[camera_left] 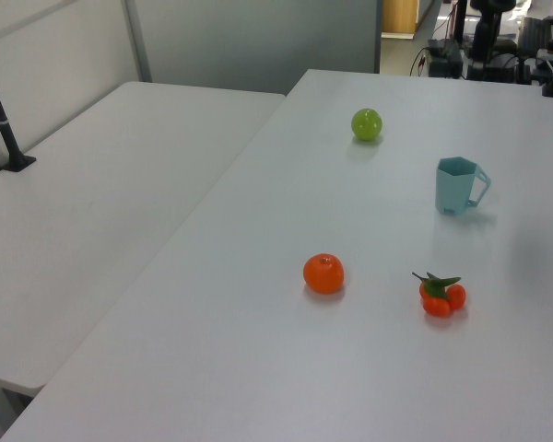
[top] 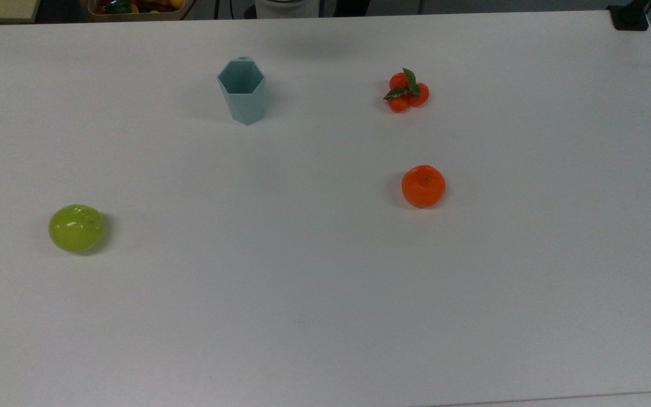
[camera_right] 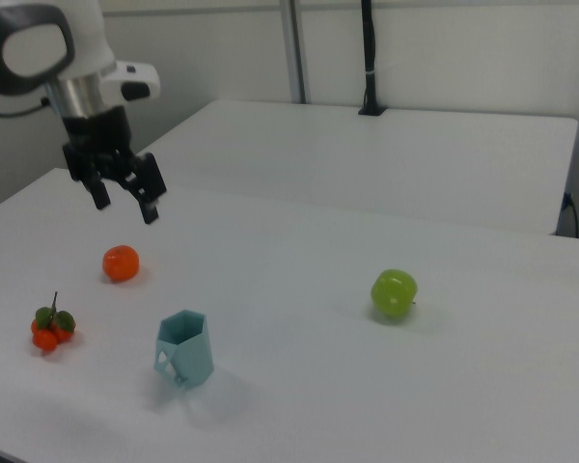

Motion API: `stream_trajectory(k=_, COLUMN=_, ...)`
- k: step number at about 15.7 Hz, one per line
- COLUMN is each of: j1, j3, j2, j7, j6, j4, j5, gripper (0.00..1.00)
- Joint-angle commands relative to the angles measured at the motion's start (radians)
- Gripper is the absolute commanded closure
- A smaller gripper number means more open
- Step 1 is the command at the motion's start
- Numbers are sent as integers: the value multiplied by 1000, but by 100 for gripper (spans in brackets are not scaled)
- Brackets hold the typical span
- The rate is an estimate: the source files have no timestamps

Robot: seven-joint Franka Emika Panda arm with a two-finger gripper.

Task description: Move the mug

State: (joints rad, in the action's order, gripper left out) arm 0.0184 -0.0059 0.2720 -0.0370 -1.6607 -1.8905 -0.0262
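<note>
The pale teal mug (top: 242, 90) stands upright on the white table (top: 325, 282) near its far edge in the top view, with nothing touching it. Its small looped handle points to the left view's right, on the mug (camera_left: 456, 186). In the right view the mug (camera_right: 184, 349) is near the front. My gripper (camera_right: 126, 207) hangs high above the table, well up and to the right view's left of the mug. It is open with nothing between its fingers.
A green apple (top: 76, 228) lies at the top view's left. An orange (top: 423, 186) and a cluster of small tomatoes with leaves (top: 407, 90) lie at the top view's right. A second table (camera_left: 101, 184) adjoins, with a black post (camera_left: 0, 110).
</note>
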Motion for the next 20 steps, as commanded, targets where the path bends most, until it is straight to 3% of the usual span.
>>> stream_trajectory(k=1, j1=-12, j3=29, j2=-68, j7=171, j6=130, j4=165, j5=-44, gripper=0)
stream_trajectory(k=4, j1=-5, j3=70, j2=-86, j7=239, j6=118, j4=174, j5=-44, gripper=0)
stream_trajectory(k=8, j1=-3, j3=67, j2=-154, j7=152, j6=20, j4=208, j5=-29, gripper=0)
stream_trajectory(k=13, j1=-12, j3=20, j2=-192, j7=-44, j6=-94, j4=208, j5=-31, gripper=0)
stream_trajectory(k=20, j1=-29, j3=-2, j2=-182, j7=-49, j6=-91, j4=197, j5=-35, gripper=0)
